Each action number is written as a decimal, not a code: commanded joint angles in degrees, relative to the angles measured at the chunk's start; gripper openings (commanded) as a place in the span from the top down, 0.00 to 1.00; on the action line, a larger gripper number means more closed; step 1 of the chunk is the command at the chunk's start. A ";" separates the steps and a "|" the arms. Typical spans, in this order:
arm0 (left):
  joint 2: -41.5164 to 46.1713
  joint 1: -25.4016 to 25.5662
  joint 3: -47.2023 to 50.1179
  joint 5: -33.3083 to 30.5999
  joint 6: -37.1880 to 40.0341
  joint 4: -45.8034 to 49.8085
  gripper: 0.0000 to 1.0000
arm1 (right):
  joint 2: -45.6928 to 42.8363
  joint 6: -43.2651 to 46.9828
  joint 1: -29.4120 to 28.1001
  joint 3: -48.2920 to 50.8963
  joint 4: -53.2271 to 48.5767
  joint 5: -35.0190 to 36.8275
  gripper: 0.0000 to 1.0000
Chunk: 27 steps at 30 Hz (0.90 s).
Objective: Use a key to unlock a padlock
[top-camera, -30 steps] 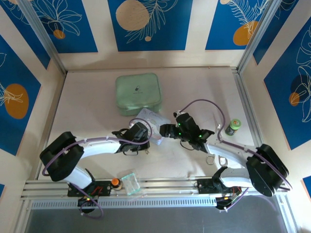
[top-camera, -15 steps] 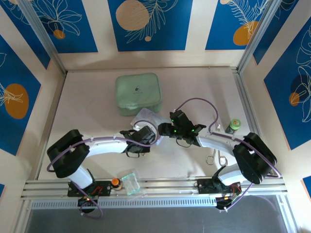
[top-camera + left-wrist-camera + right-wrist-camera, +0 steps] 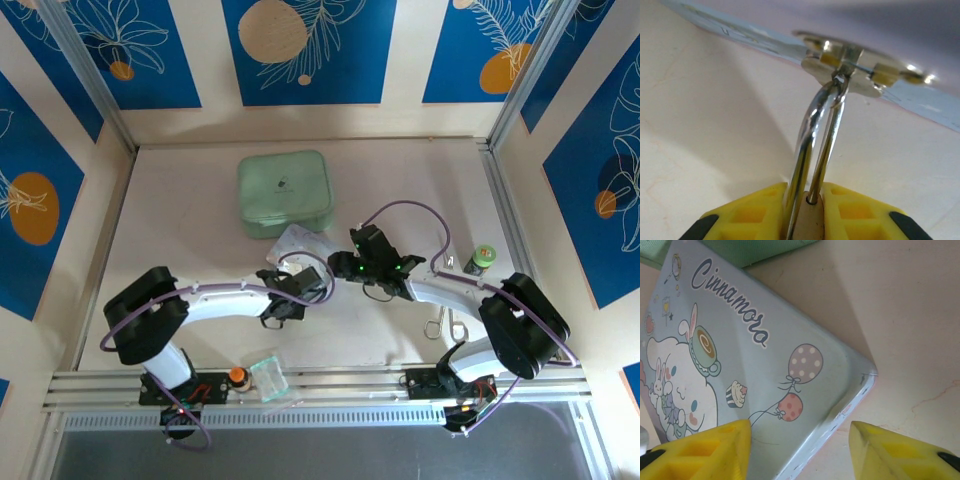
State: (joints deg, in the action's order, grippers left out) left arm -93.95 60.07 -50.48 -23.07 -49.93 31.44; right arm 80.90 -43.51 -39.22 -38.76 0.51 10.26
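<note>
Your left pincer clamps the padlock by its shackle near mid-tabletop, with the body straight ahead and the long axis in line with the fingers. Your right pincer, half-spread and empty, hovers just right of it over the cartoon tin.

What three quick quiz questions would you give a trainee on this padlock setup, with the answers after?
1. True or false: the right gripper holds the padlock.
2. What lies under the right gripper's open jaws? A) tin; B) plate; C) towel.
3. Fill in: the ___ gripper is shut on the padlock.
Key: 1 false; 2 A; 3 left, meaning the left gripper.
</note>
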 commanded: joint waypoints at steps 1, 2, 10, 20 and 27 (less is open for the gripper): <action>-3.16 1.60 -1.79 -4.95 0.69 8.21 0.77 | 1.14 0.88 0.73 2.11 -4.14 1.34 0.47; -3.65 2.37 -2.49 -5.94 0.35 9.23 0.75 | 1.18 0.87 0.81 2.09 -4.32 1.17 0.46; -2.60 5.01 -2.41 -6.56 -1.31 9.41 0.73 | 0.64 1.06 1.08 3.12 -3.63 -0.19 0.45; -4.92 7.87 -5.54 -7.48 -3.21 12.38 0.79 | -0.23 1.25 1.25 3.53 -3.33 -0.20 0.44; -6.16 9.02 -6.23 -6.84 -2.48 11.45 0.78 | -0.06 1.59 2.02 3.58 -3.14 -0.85 0.44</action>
State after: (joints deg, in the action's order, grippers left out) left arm -99.20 68.12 -55.90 -29.69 -52.21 41.89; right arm 79.94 -43.46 -38.13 -36.97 2.35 9.15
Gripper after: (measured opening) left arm 0.216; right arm 0.557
